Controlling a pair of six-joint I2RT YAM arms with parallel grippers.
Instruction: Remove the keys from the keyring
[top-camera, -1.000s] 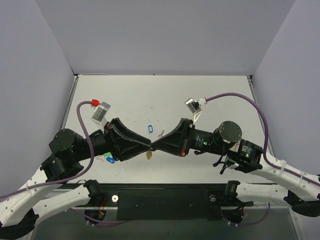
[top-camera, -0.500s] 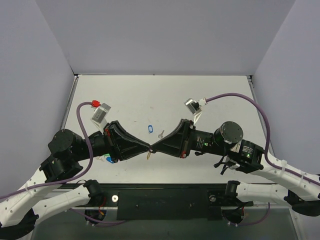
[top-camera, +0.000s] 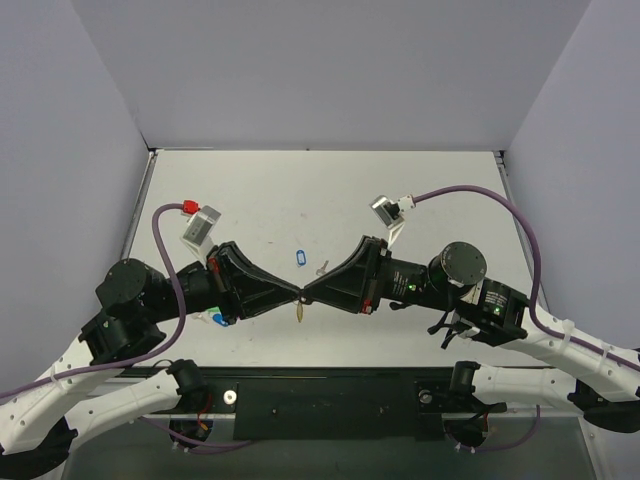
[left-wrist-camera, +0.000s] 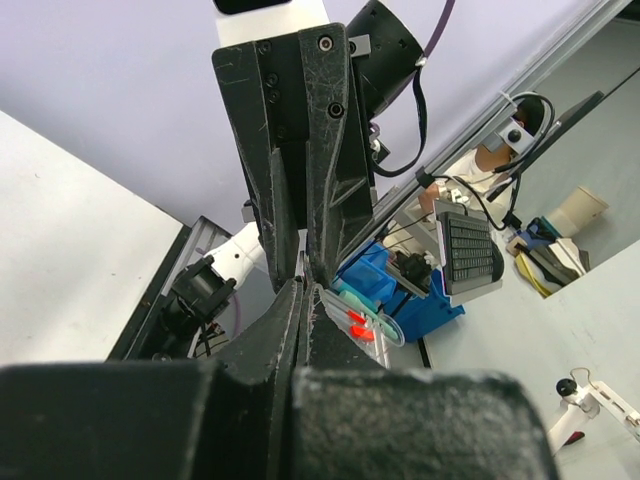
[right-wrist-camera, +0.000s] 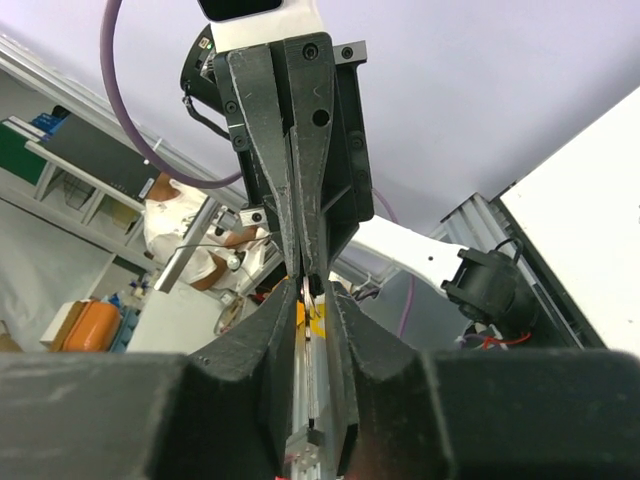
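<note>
Left gripper and right gripper meet tip to tip, high over the near middle of the table, each arm reaching in from its own side. In the left wrist view the left fingers lie pressed together with only a hairline seam between them, though what they pinch is hidden. In the right wrist view the right fingers show a narrow gap along their length, and I cannot tell whether they are clamped on anything. The keyring, a small yellow-orange tag, hangs just under the point where the two sets of tips meet; a bit of yellow also shows between the tips in the right wrist view. Which gripper carries it cannot be made out. Just beyond the tips, on the far side, a blue tag lies on the table, with a silver key beside it toward the right gripper. More tags, blue and green, lie by the left gripper's wrist.
</note>
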